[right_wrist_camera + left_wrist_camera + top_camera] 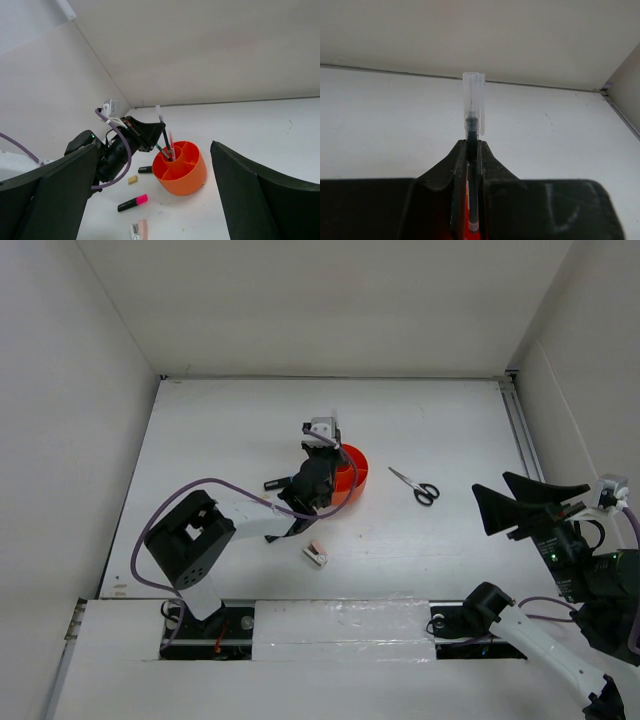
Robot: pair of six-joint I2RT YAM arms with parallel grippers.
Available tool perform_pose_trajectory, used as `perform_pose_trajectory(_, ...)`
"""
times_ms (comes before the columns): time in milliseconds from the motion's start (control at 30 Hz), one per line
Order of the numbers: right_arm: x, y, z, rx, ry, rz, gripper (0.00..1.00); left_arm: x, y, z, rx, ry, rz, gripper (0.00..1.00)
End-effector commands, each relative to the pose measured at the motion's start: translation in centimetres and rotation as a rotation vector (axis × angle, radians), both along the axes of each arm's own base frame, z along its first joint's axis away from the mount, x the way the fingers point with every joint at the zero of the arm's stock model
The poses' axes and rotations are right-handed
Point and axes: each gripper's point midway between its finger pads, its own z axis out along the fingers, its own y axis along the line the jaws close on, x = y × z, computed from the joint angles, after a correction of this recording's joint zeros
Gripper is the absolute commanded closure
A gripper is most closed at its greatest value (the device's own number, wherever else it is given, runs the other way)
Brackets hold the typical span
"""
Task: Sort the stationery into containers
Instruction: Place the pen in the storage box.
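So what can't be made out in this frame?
- Top view: the left arm covers part of the orange organiser, so its compartments are partly hidden.
- Left wrist view: the left gripper hides part of the middle of the pen.
- Right wrist view: the pink-white piece is cut off by the bottom edge.

Left gripper mid-frame, arm stretched forward, jaws pinched on a pen. Right gripper lower right, jaws spread wide.

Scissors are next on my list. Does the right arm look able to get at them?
Probably yes: the scissors lie alone on open table, and the right gripper, open and empty, hangs nearby.
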Motion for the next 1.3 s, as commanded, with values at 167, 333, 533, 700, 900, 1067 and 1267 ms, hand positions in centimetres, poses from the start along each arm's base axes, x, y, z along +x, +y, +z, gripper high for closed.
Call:
perform_pose_trajectory(167,0.0,0.6,0.3,-0.015,-0.013,0.024,0.01,-0.5,-0.1,0.4,-0.033,-0.046,0.02,1.0)
perform_pose_trajectory(333,-0.1,0.7,0.3,-0.017,-0.014,0.032,0.01,-0.9,-0.1,-0.4,-0.028,-0.04,0.02,1.0)
perform_pose_trajectory(533,-0.1,0.7,0.5,-0.011,-0.021,0.032,0.01,-1.2,0.1,-1.2,-0.025,-0.017,0.019,1.0)
perform_pose_trajectory(700,0.1,0.9,0.4,-0.017,-0.014,0.032,0.01,-1.2,0.0,-1.7,-0.006,-0.004,0.01,0.97)
perform_pose_trajectory(900,0.3,1.2,0.3,-0.033,-0.013,0.039,0.01,-1.8,-0.7,-1.5,-0.004,-0.008,-0.036,0.81)
perform_pose_trajectory(1067,0.3,1.2,0.3,-0.033,-0.013,0.039,0.01,-2.8,-1.5,-0.4,-0.015,-0.012,-0.082,0.7)
perform_pose_trajectory(1267,0.3,1.2,0.3,-0.033,-0.013,0.039,0.01,-4.3,-1.2,2.8,-0.072,-0.039,-0.089,0.48)
